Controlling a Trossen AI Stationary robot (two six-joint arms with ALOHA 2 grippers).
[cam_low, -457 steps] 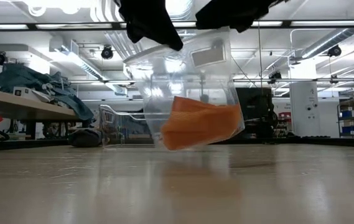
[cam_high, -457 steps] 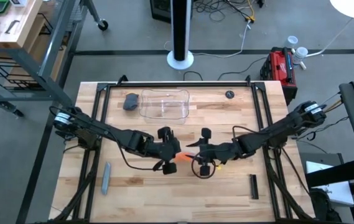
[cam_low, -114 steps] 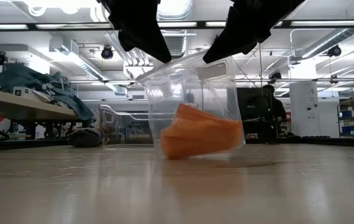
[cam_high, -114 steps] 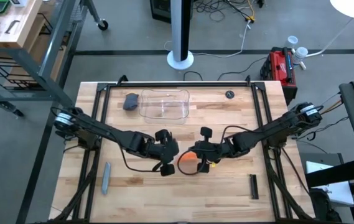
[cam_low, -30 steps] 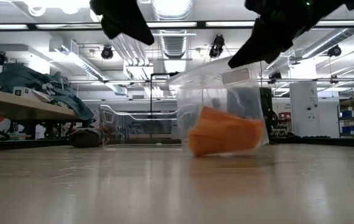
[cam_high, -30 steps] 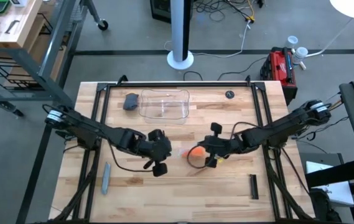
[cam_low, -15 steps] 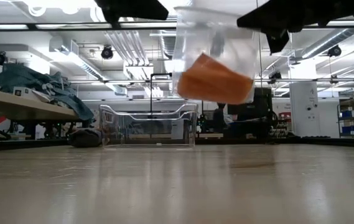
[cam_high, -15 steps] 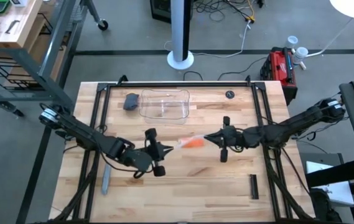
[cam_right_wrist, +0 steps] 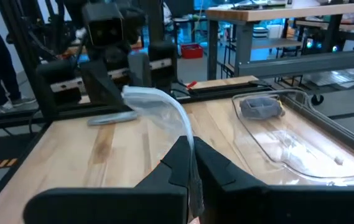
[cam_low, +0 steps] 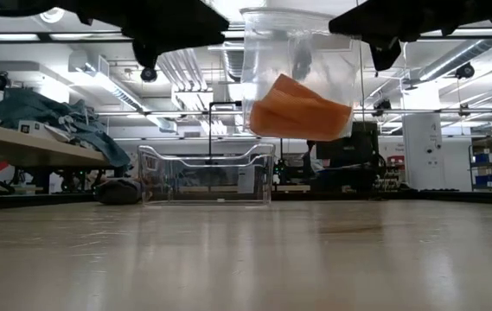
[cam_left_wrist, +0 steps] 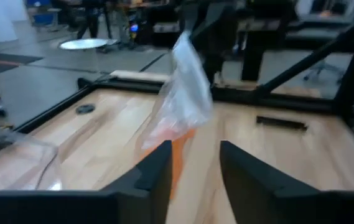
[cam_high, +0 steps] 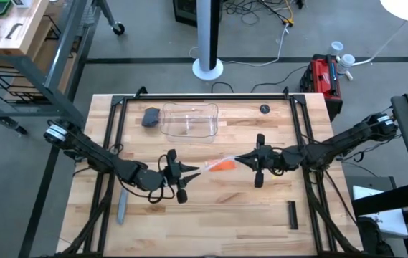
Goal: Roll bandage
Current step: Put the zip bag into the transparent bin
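The orange bandage (cam_high: 222, 165) sits folded inside a clear plastic wrapper (cam_low: 297, 52) that hangs in the air over the middle of the table. My right gripper (cam_high: 247, 160) is shut on the wrapper from the table's right side. My left gripper (cam_high: 188, 174) lies level on the wrapper's left and points at it. Its fingers are open in the left wrist view. The wrapper's lower end, with the bandage (cam_left_wrist: 178, 146) inside, shows just beyond the gap between them. My left gripper: I cannot tell whether its open fingers touch the wrapper's near end (cam_left_wrist: 164, 140). My right gripper pinches a thin edge of the clear wrapper (cam_right_wrist: 188, 140) between its two shut fingers, coming level from the table's right side. The wrapper hangs from that edge, clear of the table, with the bandage in its lower part.
A clear plastic tray (cam_high: 189, 120) and a grey lump (cam_high: 150, 116) stand at the far side, with a small dark disc (cam_high: 264, 109) to their right. A grey stick (cam_high: 122, 206) lies near left and a black bar (cam_high: 292, 213) near right.
My right gripper has gone up and toward the table's right edge, lifting the wrapper and bandage higher; they now hang clear. My left gripper has drawn back toward the near left and tipped level, pointing at the wrapper.
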